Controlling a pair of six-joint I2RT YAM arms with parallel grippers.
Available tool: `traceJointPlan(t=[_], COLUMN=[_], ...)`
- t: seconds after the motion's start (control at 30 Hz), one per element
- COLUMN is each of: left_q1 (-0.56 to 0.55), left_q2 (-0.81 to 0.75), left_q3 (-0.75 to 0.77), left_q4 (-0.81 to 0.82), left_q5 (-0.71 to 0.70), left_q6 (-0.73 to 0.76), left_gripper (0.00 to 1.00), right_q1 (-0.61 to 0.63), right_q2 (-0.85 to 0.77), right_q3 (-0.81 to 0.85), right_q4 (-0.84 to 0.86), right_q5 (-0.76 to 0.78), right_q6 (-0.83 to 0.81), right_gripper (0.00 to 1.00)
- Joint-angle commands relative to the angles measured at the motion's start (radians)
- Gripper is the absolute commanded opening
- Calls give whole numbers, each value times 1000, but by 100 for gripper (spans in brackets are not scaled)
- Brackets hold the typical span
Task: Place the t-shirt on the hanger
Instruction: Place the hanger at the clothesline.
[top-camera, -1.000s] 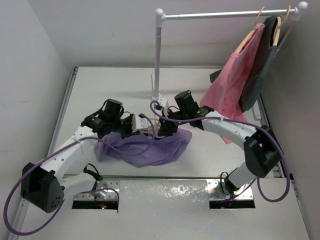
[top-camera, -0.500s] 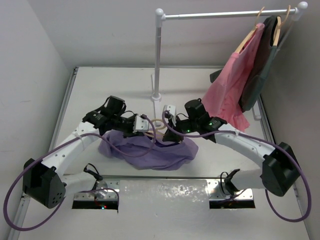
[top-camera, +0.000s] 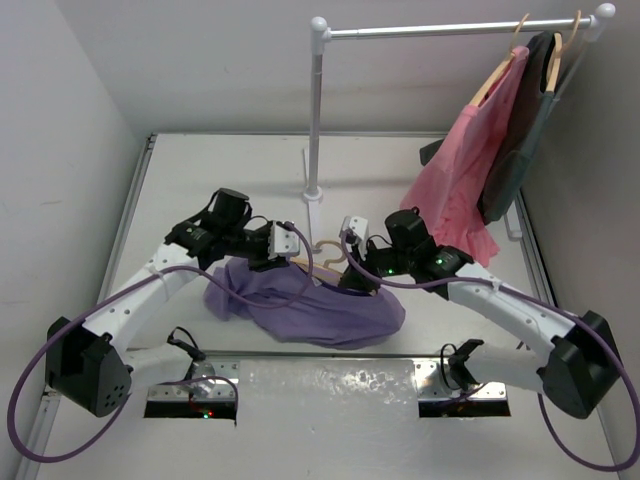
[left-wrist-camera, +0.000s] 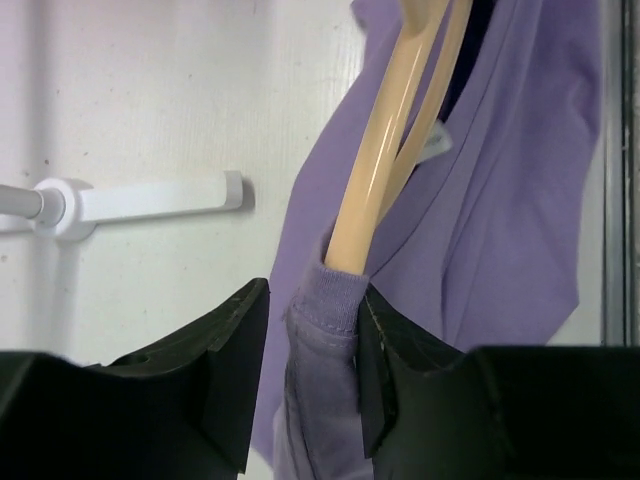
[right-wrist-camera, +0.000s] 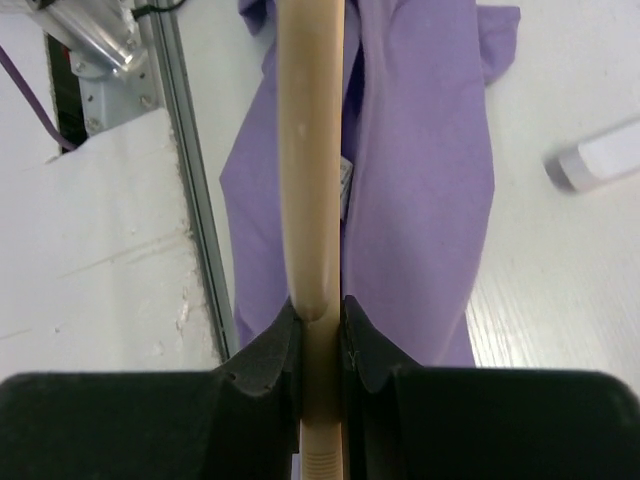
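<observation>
Top external view: near the middle of the near edge of the tabletop, the t-shirt droops in a bunched heap with its upper part held up. Just beyond it, the right gripper is clamped on one arm of the hanger. The left gripper is opening around a fold of the shirt's edge, and the hanger's other tip pokes into that fold. Threading looks started but unfinished, since the shoulders seem unseated. Toward the far right corner, a pink garment hangs from a rail.

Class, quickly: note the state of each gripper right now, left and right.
Left gripper: opening around a fold of the t-shirt, at the end of the hanger arm.
Right gripper: shut on the hanger.
</observation>
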Motion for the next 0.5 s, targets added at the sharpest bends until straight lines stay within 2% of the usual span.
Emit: traceJointPlan(t=[0.0, 0.13, 0.2, 0.23, 0.33, 0.37, 0.4, 0.47], left_q1=[-2, 0, 0, 0, 0, 0, 0, 0], left_q2=[-22, -25, -25, -28, -46, -52, -57, -68], left_q3=[13, -4, -14, -14, -6, 0, 3, 29], left_q4=[31, 4, 28, 45, 167, 207, 300, 387], left_q5=[-55, -118, -115, -114, -123, -134, -173, -219], left_q6=[8, 55, 28, 6, -157, -269, -332, -497], left_gripper=[36, 39, 46, 53, 95, 100, 100, 100], right_q1=[-5, -5, -5, -5, -3, -3, -3, -3], right_q2=[-84, -120, -126, -130, -132, -132, -132, -130], right_q3=[-12, -8, 6, 11, 47, 70, 81, 116], right_q4=[-35, -118, -141, -155, -187, -193, -196, -202], right_q5=[34, 79, 121, 163, 250, 291, 306, 354], right_q6=[13, -5, 0, 6, 36, 74, 87, 128], right_gripper=[0, 0, 0, 0, 0, 0, 0, 0])
